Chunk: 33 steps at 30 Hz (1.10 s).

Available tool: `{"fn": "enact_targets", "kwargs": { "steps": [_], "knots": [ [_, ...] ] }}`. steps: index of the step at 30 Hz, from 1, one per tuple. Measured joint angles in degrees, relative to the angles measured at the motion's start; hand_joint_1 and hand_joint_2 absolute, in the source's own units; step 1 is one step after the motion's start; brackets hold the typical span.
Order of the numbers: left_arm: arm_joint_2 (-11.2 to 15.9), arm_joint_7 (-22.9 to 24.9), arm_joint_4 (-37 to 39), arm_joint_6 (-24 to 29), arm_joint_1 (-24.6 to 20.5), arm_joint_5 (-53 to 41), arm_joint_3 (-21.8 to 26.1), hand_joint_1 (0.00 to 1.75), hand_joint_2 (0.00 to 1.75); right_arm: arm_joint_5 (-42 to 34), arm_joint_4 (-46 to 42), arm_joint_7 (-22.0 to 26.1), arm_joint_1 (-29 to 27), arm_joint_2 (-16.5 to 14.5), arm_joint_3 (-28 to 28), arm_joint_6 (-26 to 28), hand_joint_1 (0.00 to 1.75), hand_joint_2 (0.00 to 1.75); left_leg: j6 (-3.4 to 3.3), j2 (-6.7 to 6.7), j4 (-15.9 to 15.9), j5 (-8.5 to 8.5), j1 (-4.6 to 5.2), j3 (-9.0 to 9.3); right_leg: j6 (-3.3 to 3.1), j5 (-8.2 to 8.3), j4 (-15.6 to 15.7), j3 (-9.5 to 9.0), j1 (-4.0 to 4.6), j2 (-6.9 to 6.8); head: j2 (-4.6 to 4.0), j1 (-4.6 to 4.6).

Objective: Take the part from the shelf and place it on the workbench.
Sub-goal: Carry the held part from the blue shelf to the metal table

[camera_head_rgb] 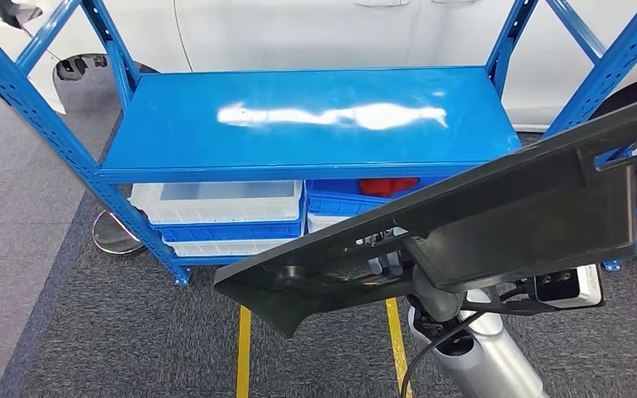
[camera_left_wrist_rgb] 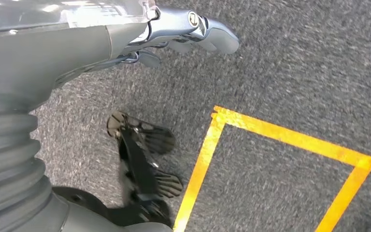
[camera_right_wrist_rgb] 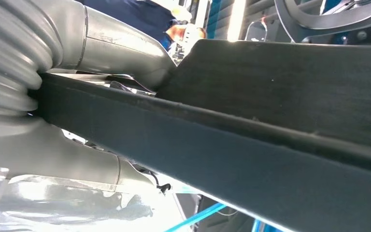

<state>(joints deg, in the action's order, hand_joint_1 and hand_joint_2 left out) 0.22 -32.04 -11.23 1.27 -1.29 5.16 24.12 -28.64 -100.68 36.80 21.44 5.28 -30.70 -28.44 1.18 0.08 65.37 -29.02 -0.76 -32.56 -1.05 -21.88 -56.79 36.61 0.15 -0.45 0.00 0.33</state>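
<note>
long black ribbed part (camera_head_rgb: 481, 215), tilted, held up

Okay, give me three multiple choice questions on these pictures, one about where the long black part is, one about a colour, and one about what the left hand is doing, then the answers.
1. Where is the long black part?
A. Lying on the top shelf
B. Held up in the right hand, in front of the shelf
C. On the carpet

2. What colour is the shelf unit?
A. Blue
B. Red
C. Grey

3. What state is the left hand in?
A. Gripping the black part
B. Holding a white bin
C. Holding nothing, above the carpet

Answers:
1. B: the head view shows the part slanting across the front of the shelf, and the right wrist view shows the right hand wrapped around it.
2. A: its posts and top board are bright blue.
3. C: the left wrist view shows it over grey carpet and yellow floor tape, with nothing in it.
</note>
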Motion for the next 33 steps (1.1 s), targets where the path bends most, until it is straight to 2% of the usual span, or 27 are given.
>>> {"fn": "enact_targets", "kwargs": {
  "steps": [1, 2, 3, 5, 6, 7, 8, 10, 11, 12, 13, 14, 15, 17, 18, 19, 21, 22, 23, 25, 26, 27, 28, 29, 31, 32, 33],
  "knots": [
    [0.01, -0.05, 0.00, 0.02, -0.06, 0.00, 0.07, 0.00, 1.75, 0.05, 0.16, 0.14, -0.06, 0.04, -0.03, 0.00, 1.75, 1.75, -0.18, -0.03, -4.19, -0.01, 0.11, 2.79, 0.26, 0.39, -0.27, 0.54, 0.03, 0.01, 0.00, -0.01],
    [-0.01, -0.12, 0.00, 0.04, -0.07, 0.00, 0.11, 0.00, 1.75, 0.09, 0.29, 0.20, -0.10, 0.07, -0.08, -0.02, 1.75, 1.75, -0.35, -0.06, -7.08, -0.38, 0.25, 4.55, 0.56, 0.79, -0.40, 0.80, 0.05, -0.01, 0.00, -0.01],
    [-0.02, -0.19, 0.00, 0.06, -0.07, 0.00, 0.14, 0.00, 1.75, 0.15, 0.41, 0.28, -0.15, 0.10, -0.14, -0.06, 1.75, 1.75, -0.50, -0.10, -8.62, -0.89, 0.43, 5.29, 0.89, 1.21, -0.41, 0.93, 0.03, -0.04, 0.00, -0.11],
    [-0.13, -0.37, 0.00, 0.09, 0.02, 0.03, 0.19, 0.00, 1.75, 0.49, 0.66, 0.67, -0.35, 0.22, -0.34, -0.20, 1.75, 1.75, -1.03, -0.05, -9.03, -0.16, 0.45, 4.83, 1.58, 1.88, -0.29, 1.08, -0.06, -0.04, 0.00, -0.25],
    [-0.21, -0.46, 0.00, 0.10, 0.01, 0.08, 0.22, 0.00, 1.75, 0.69, 0.76, 0.96, -0.47, 0.36, -0.46, -0.27, 1.75, 1.75, -1.43, 0.04, -9.19, 0.30, 0.34, 4.46, 1.91, 1.24, -0.75, 1.47, -0.09, 0.05, 0.00, -0.32],
    [-0.30, -0.61, 0.00, 0.10, 0.01, 0.12, 0.26, 0.00, 1.75, 0.87, 0.85, 1.19, -0.59, 0.51, -0.58, -0.34, 1.75, 1.75, -1.90, 0.16, -9.28, 0.93, 0.20, 3.91, 2.22, -0.42, -2.15, 2.09, -0.15, 0.16, 0.00, -0.28],
    [-0.40, -0.78, 0.00, 0.08, 0.00, 0.15, 0.29, 0.00, 1.75, 0.96, 0.92, 1.28, -0.65, 0.68, -0.70, -0.35, 1.75, 1.75, -2.25, 0.27, -9.32, 1.58, 0.11, 3.26, 2.51, -3.13, -4.90, 3.04, -0.27, 0.24, 0.00, -0.27],
    [-0.45, -1.02, 0.00, -0.04, -0.02, 0.01, 0.34, 0.00, 1.75, 0.57, 0.95, 0.56, -0.43, 0.90, -0.90, 0.20, 1.75, 1.75, -2.55, 0.34, -9.07, 2.73, 0.19, 1.70, 2.94, -8.74, -12.99, 5.18, -0.51, 0.31, 0.00, -0.23],
    [-0.45, -0.99, 0.00, -0.12, -0.04, -0.13, 0.37, 0.00, 1.75, 0.06, 0.86, -0.37, -0.09, 0.96, -0.98, 0.84, 1.75, 1.75, -2.53, 0.37, -8.86, 3.25, 0.21, 0.81, 3.10, -10.06, -16.50, 5.75, -0.60, 0.30, 0.00, -0.24],
    [-0.44, -0.84, 0.00, -0.18, -0.09, -0.30, 0.38, 0.00, 1.75, -0.60, 0.65, -1.49, 0.36, 0.99, -1.05, 1.67, 1.75, 1.75, -2.47, 0.39, -8.63, 3.69, 0.22, -0.06, 3.18, -9.96, -18.25, 5.49, -0.68, 0.30, 0.00, -0.25],
    [-0.43, -0.62, 0.00, -0.21, -0.16, -0.43, 0.40, 0.00, 1.75, -1.24, 0.38, -2.50, 0.87, 1.03, -1.13, 2.47, 1.75, 1.75, -2.39, 0.41, -8.41, 4.10, 0.22, -0.93, 3.16, -8.76, -17.92, 4.26, -0.75, 0.30, 0.00, -0.26],
    [-0.42, -0.29, 0.00, -0.22, -0.24, -0.51, 0.43, 0.00, 1.75, -1.72, 0.05, -3.11, 1.28, 1.08, -1.18, 3.03, 1.75, 1.75, -2.28, 0.40, -8.23, 4.50, 0.24, -1.70, 3.02, -7.07, -15.46, 1.95, -0.79, 0.30, 0.00, -0.27],
    [-0.43, 0.13, 0.00, -0.22, -0.28, -0.53, 0.47, 0.00, 1.75, -1.99, -0.29, -3.22, 1.53, 1.16, -1.21, 3.35, 1.75, 1.75, -2.13, 0.37, -8.13, 4.90, 0.25, -2.27, 2.69, -6.07, -11.48, -1.16, -0.74, 0.30, 0.00, -0.27],
    [-0.47, 0.94, 0.00, -0.21, -0.27, -0.46, 0.58, 0.00, 1.75, -2.02, -0.82, -2.38, 1.63, 1.38, -1.24, 3.21, 1.75, 1.75, -1.65, 0.30, -8.04, 5.74, 0.33, -2.88, 1.92, -6.50, -3.03, -6.95, -0.43, 0.24, 0.00, -0.30],
    [-0.49, 1.23, 0.00, -0.15, -0.23, -0.42, 0.66, 0.00, 1.75, -1.91, -0.98, -1.73, 1.57, 1.54, -1.25, 2.97, 1.75, 1.75, -1.33, 0.31, -8.08, 6.13, 0.29, -2.95, 1.58, -7.26, -0.53, -8.46, -0.21, 0.22, 0.00, -0.25],
    [-0.51, 1.40, 0.00, -0.06, -0.19, -0.38, 0.74, 0.00, 1.75, -1.74, -1.06, -1.16, 1.41, 1.69, -1.26, 2.67, 1.75, 1.75, -0.99, 0.37, -8.18, 6.48, 0.24, -2.97, 1.33, -7.57, 0.62, -8.98, -0.05, 0.20, 0.00, -0.21],
    [-0.52, 1.57, 0.00, 0.34, -0.09, -0.34, 1.03, 0.00, 1.75, -0.90, -1.28, -0.24, 0.39, 1.85, -1.25, 1.86, 1.75, 1.75, -0.31, 0.45, -7.99, 6.48, 0.08, -3.15, 0.59, -6.75, 1.14, -8.75, -0.18, 0.27, -0.01, -0.08],
    [-0.55, 1.61, 0.00, 0.55, -0.02, -0.39, 1.19, 0.00, 1.75, -0.15, -1.52, 0.03, -0.40, 1.75, -1.24, 1.43, 1.75, 1.75, -0.06, 0.45, -6.83, 5.33, 0.06, -3.62, 0.19, -6.24, 1.36, -8.56, -0.30, 0.33, -0.01, -0.11],
    [-0.55, 1.65, 0.00, 0.73, 0.08, -0.52, 1.35, 0.00, 1.75, 0.79, -1.89, 0.24, -1.31, 1.54, -1.21, 1.09, 1.75, 1.75, 0.17, 0.42, -4.52, 3.38, 0.05, -4.48, -0.17, -5.72, 1.56, -8.27, -0.42, 0.42, -0.01, -0.13],
    [-0.47, 1.70, 0.00, 0.86, 0.26, -1.04, 1.54, 0.00, 1.75, 2.94, -2.85, 0.10, -2.88, 0.91, -1.02, 1.09, 1.75, 1.75, 0.47, 0.39, 3.09, -1.59, 0.03, -7.09, -0.51, -5.01, 1.40, -7.28, -0.29, 0.77, 0.00, -0.16],
    [-0.37, 1.73, 0.00, 0.79, 0.31, -1.40, 1.58, 0.00, 1.75, 4.19, -3.43, -0.20, -3.52, 0.58, -0.86, 1.51, 1.75, 1.75, 0.59, 0.38, 6.59, -3.14, 0.03, -8.12, -0.54, -4.68, 1.26, -6.73, -0.23, 1.06, 0.00, -0.15],
    [-0.25, 1.75, 0.00, 0.62, 0.31, -1.80, 1.60, 0.00, 1.75, 5.65, -4.11, -0.63, -4.03, 0.27, -0.66, 2.13, 1.75, 1.75, 0.65, 0.36, 8.43, -3.57, 0.03, -8.32, -0.51, -4.38, 1.07, -6.19, -0.18, 1.44, 0.00, -0.15],
    [-0.10, 1.77, 0.00, 0.42, 0.30, -2.17, 1.60, 0.00, 1.75, 7.04, -4.78, -1.05, -4.37, -0.02, -0.47, 2.73, 1.75, 1.75, 0.65, 0.31, 7.92, -2.88, 0.03, -7.34, -0.43, -4.15, 0.82, -5.72, -0.16, 1.87, 0.00, -0.16],
    [0.09, 1.78, 0.00, 0.20, 0.26, -2.47, 1.60, 0.00, 1.75, 8.27, -5.48, -1.39, -4.58, -0.30, -0.25, 3.30, 1.75, 1.75, 0.56, 0.11, 5.05, -1.43, 0.03, -5.16, -0.34, -4.00, 0.51, -5.31, -0.17, 2.34, 0.00, -0.16],
    [0.46, 1.78, 0.00, -0.01, 0.16, -2.78, 1.60, 0.00, 1.75, 9.54, -6.72, -1.70, -4.77, -0.80, 0.20, 3.87, 1.75, 1.75, 0.14, -1.54, -3.35, 0.78, 0.01, 0.25, -0.08, -3.84, -0.20, -4.57, -0.22, 3.21, 0.00, -0.14],
    [0.61, 1.78, 0.00, -0.05, 0.12, -2.84, 1.60, 0.00, 1.75, 9.76, -7.24, -1.73, -4.82, -1.04, 0.39, 4.00, 1.75, 1.75, -0.03, -2.41, -6.25, 1.25, 0.03, 2.00, 0.16, -3.71, -0.48, -4.25, -0.24, 3.61, 0.00, -0.16],
    [0.72, 1.78, 0.00, -0.07, 0.08, -2.88, 1.60, 0.00, 1.75, 9.88, -7.66, -1.76, -4.88, -1.22, 0.52, 4.05, 1.75, 1.75, -0.19, -3.02, -7.72, 1.19, 0.08, 2.79, 0.48, -3.52, -0.67, -3.95, -0.29, 4.02, 0.00, -0.20]
  ]
}}
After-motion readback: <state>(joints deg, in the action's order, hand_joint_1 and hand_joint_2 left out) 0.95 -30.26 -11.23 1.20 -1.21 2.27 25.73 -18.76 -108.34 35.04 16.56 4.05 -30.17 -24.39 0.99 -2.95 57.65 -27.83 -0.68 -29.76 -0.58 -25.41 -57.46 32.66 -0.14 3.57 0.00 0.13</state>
